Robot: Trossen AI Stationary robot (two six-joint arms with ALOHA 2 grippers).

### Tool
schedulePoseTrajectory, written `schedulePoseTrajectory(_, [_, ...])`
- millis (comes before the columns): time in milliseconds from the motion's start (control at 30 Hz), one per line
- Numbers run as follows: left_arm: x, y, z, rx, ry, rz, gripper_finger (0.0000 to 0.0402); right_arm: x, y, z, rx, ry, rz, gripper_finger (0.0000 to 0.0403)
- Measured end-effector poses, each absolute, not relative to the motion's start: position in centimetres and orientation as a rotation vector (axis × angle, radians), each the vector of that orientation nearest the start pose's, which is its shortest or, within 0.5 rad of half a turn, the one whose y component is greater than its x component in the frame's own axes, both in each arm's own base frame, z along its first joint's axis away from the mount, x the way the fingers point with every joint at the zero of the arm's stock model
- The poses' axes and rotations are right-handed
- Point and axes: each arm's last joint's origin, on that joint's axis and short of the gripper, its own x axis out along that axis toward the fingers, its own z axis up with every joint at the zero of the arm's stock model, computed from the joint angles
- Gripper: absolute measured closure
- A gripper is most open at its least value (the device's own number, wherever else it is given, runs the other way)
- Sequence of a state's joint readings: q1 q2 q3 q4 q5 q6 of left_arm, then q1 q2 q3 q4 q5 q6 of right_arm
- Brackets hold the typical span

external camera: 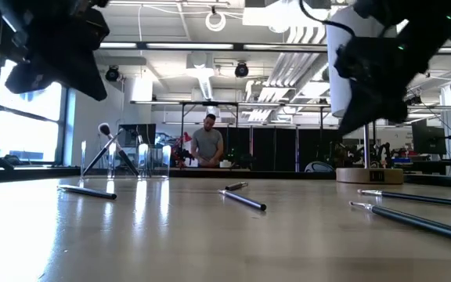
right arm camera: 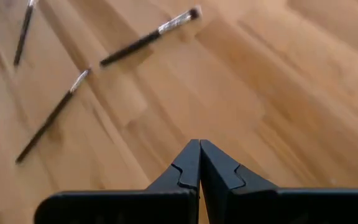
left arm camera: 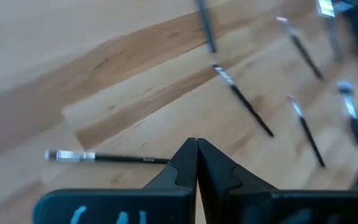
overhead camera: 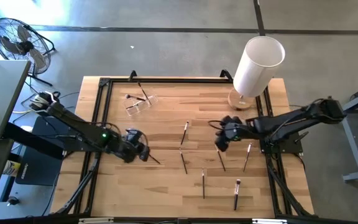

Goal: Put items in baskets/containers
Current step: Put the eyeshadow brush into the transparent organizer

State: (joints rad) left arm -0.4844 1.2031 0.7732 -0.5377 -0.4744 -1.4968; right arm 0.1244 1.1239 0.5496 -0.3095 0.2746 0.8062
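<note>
Several thin dark makeup brushes lie flat on the wooden table: [overhead camera: 185, 132], [overhead camera: 184, 160], [overhead camera: 204, 183], [overhead camera: 221, 160], [overhead camera: 247, 155], [overhead camera: 237, 194]. The clear holder [overhead camera: 142, 102] sits toward the far left and looks upright in the low view [external camera: 124, 160], with a couple of brushes [external camera: 104, 149] leaning inside it. My left gripper [overhead camera: 138, 149] is shut and raised above the table [left arm camera: 196, 155]. One brush [left arm camera: 104, 158] lies on the wood below it, partly hidden by a finger. My right gripper [overhead camera: 222, 140] is also shut and hovers over bare wood [right arm camera: 199, 155], with brushes [right arm camera: 148, 37] farther off.
A tall white cylinder on a round wooden base [overhead camera: 257, 65] stands at the far right corner. A black metal frame [overhead camera: 101, 124] borders the table's sides. A fan [overhead camera: 17, 40] stands on the floor to the left. A person [external camera: 207, 141] stands far behind the table.
</note>
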Motion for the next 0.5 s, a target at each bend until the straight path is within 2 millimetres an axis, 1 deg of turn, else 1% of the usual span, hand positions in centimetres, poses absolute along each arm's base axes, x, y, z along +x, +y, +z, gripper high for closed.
schedulePoseTrajectory(100, [22.2,-10.2,22.8,-1.056,0.679,0.754,0.0402,19.1,2.0,18.0,0.600,0.764,-0.415,0.0401])
schedulePoseTrajectory(200, [23.5,-10.9,23.0,-1.139,0.679,0.897,0.0402,17.9,2.2,17.3,0.578,0.793,-0.360,0.0402])
schedulePoseTrajectory(300, [24.2,-11.3,22.5,-1.207,0.664,1.049,0.0402,17.2,2.3,17.1,0.535,0.792,-0.320,0.0401])
schedulePoseTrajectory(400, [24.5,-11.5,21.5,-1.330,0.650,1.194,0.0401,16.8,2.5,17.1,0.484,0.799,-0.281,0.0402])
schedulePoseTrajectory(500, [24.6,-11.8,20.7,-1.393,0.692,1.266,0.0401,16.8,2.7,17.4,0.480,0.794,-0.238,0.0401])
